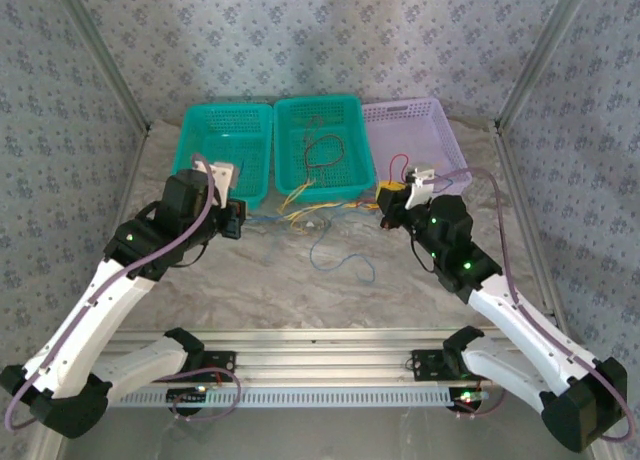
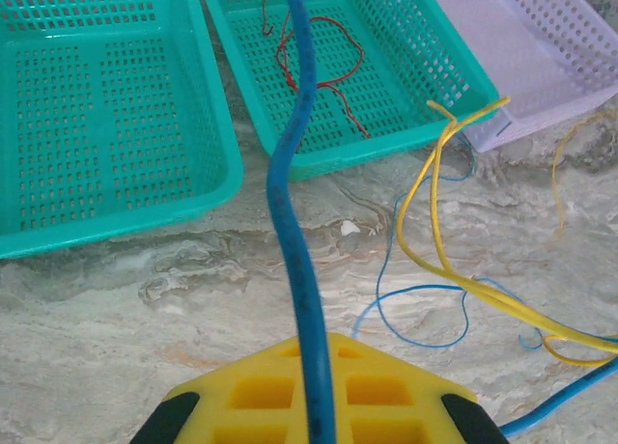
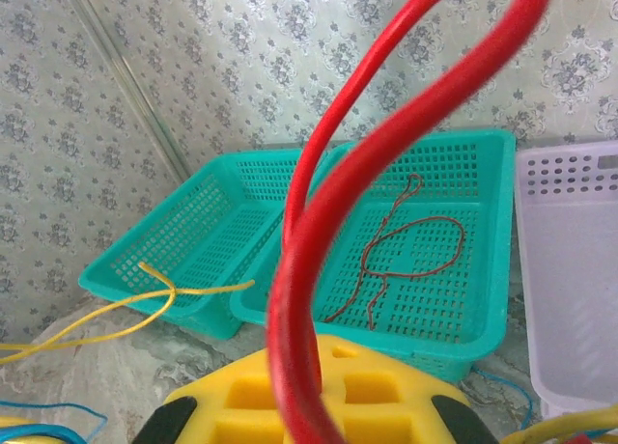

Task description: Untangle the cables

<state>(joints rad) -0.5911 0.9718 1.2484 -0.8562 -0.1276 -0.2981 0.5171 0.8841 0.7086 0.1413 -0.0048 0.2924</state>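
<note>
Blue thin cable ran up from left hand, yellow fingers clamped together on it, near side of left teal perforated plastic basket. Right hand pinched shut on bright red cable, just near of lilac perforated basket. Yellow-orange cables and loose blue strand hung tangled above marble-patterned table between hands. Dark red cable lay looped inside middle teal basket.
</note>
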